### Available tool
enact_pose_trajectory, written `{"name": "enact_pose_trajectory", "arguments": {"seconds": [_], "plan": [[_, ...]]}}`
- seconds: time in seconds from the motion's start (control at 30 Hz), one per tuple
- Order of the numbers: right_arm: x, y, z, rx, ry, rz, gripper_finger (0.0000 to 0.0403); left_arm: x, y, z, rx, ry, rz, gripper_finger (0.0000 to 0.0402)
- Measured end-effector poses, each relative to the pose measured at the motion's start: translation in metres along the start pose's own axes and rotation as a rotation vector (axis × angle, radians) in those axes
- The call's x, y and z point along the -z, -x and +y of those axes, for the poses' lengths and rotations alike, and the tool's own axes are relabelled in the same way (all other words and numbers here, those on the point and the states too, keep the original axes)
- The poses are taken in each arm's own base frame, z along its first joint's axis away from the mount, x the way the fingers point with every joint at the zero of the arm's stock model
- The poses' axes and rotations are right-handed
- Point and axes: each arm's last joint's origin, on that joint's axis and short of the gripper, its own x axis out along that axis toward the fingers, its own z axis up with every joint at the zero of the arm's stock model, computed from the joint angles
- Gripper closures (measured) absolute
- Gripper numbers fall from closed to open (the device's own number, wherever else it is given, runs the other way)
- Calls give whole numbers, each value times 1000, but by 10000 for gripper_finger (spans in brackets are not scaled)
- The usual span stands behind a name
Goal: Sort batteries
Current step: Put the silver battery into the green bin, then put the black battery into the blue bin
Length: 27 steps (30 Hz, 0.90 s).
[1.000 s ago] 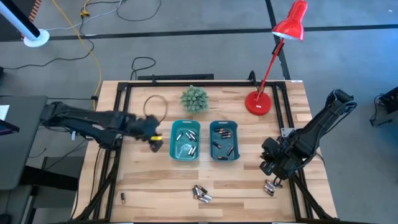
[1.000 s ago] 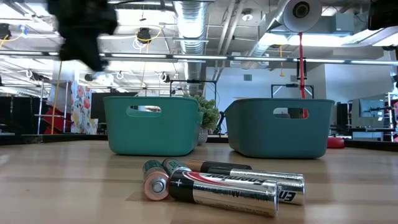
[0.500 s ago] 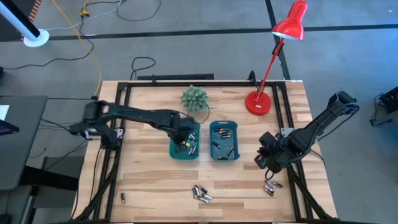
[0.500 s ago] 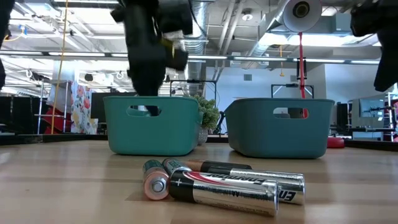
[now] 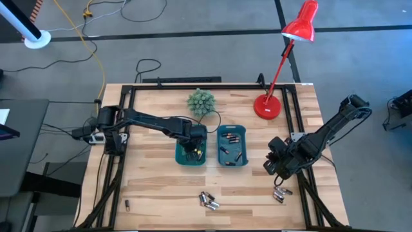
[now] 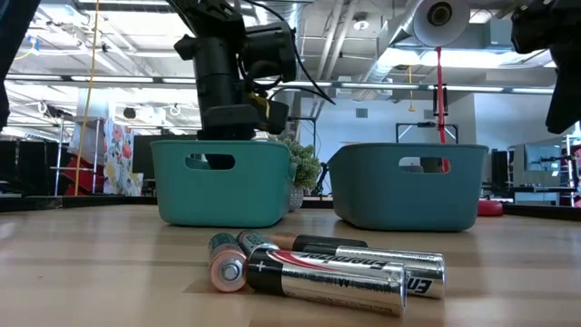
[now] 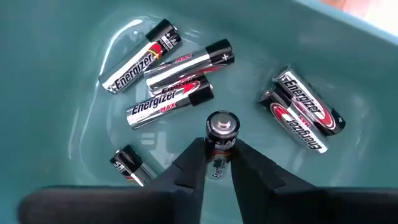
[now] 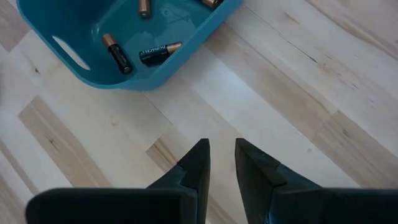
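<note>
Two teal bins stand side by side mid-table, the left bin [image 5: 183, 154] and the right bin [image 5: 232, 145], each with batteries lying on its floor. My left gripper [image 5: 194, 143] reaches down inside the left bin, shut on one battery [image 7: 222, 127] above several silver-and-black batteries [image 7: 166, 93]. My right gripper [image 5: 277, 169] hovers over bare wood near the table's right edge. It is open by a narrow gap [image 8: 222, 152] with nothing between its fingers. Loose batteries [image 5: 207, 200] lie near the front edge, and more batteries [image 5: 279, 195] lie below my right gripper. My left gripper pinches the battery's body [image 7: 219, 151], just below its metal end cap, between its two fingertips. The fingers come from above, pointing steeply down into the left bin. The battery stands on end between them, cap toward the wrist camera; its lower end is hidden by the fingers.
A red desk lamp [image 5: 268, 106] and a small green plant [image 5: 201, 102] stand at the table's far side. A cable loop [image 5: 161, 111] curves out to the right of the plant. One small battery [image 5: 127, 205] lies at the front left. A black frame [image 5: 212, 86] edges the tabletop.
My left gripper has swung from left of the left bin toward the table's right, come over that bin and sunk into it, rolling its wrist on the way.
</note>
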Motion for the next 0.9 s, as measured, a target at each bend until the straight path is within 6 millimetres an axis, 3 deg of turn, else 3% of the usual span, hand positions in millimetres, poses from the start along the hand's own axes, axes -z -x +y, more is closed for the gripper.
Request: {"name": "enact_pose_trajectory", "arguments": {"seconds": [0.23, 0.47, 0.77, 0.9], "plan": [[0, 0, 0, 1, 2, 0, 310, -1, 0, 1, 0, 43, -7, 248], [0, 0, 0, 0, 24, 0, 310, -3, 5, 4, -8, 113, 11, 222], [0, 0, 0, 0, 28, 0, 310, -18, 51, -2, -34, 190, 72, 228], [1, 0, 0, -4, 35, 1, 310, -5, 76, -8, -120, 216, 141, 228]]}}
